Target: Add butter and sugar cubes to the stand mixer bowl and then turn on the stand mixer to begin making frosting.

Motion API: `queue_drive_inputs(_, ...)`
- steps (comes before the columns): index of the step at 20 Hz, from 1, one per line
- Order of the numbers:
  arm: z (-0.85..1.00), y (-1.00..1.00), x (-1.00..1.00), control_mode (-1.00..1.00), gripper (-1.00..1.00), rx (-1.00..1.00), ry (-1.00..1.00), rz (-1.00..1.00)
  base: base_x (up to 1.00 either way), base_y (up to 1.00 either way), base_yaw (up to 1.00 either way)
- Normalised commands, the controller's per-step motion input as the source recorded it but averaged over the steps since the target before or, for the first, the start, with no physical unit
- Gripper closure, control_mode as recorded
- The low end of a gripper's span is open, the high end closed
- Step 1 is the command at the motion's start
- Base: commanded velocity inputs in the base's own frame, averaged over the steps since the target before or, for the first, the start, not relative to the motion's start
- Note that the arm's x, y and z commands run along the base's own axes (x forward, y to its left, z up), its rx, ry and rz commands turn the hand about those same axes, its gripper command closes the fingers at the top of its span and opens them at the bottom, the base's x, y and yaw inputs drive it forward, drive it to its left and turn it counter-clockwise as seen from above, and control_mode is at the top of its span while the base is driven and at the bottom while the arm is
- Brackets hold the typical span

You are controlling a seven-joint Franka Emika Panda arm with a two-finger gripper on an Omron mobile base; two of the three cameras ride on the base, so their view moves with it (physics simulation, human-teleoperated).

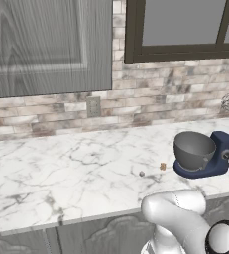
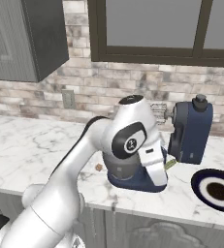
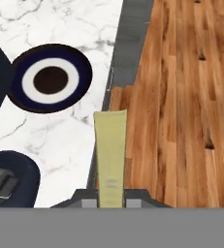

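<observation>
Left base view: mixer bowl point(image 1: 193, 149) empty; hand point(image 3: 111, 196) clamps pale yellow stick point(image 3: 110, 152).

One navy-blue stand mixer point(image 1: 205, 158) with grey metal bowl at right of the left base view, one tiny tan-orange sugar cube point(image 1: 162, 166), one pale grey sugar lump point(image 1: 142, 173), one navy-and-white round plate point(image 2: 216, 189) lower right, one pale yellow stick point(image 3: 110, 157)

A: What sits on the marble counter point(image 1: 61, 168)?
B: A round navy plate point(image 2: 216, 190) with a white ring and dark centre, near the front edge; brick backsplash point(image 1: 150, 99) behind, with a wall outlet point(image 1: 93, 106).
A: Above?
B: Grey cabinet door point(image 1: 46, 44); dark-framed window point(image 2: 162, 29); wooden floor point(image 3: 191, 97) below.
</observation>
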Motion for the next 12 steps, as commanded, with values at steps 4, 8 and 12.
queue_drive_inputs(4, 0.32, 0.91, 0.0, -1.0, 1.0, -0.19, 0.13, 0.0, 0.0, 0.0, 0.0)
queue_drive_inputs(8, 0.22, 0.91, 0.06, -1.0, 1.0, -0.15, 0.18, 0.0, 0.0, 0.0, 0.0)
queue_drive_inputs(12, 0.1, 0.85, 0.29, -1.0, 1.0, -0.11, 0.23, 0.02, 0.0, 0.0, 0.0)
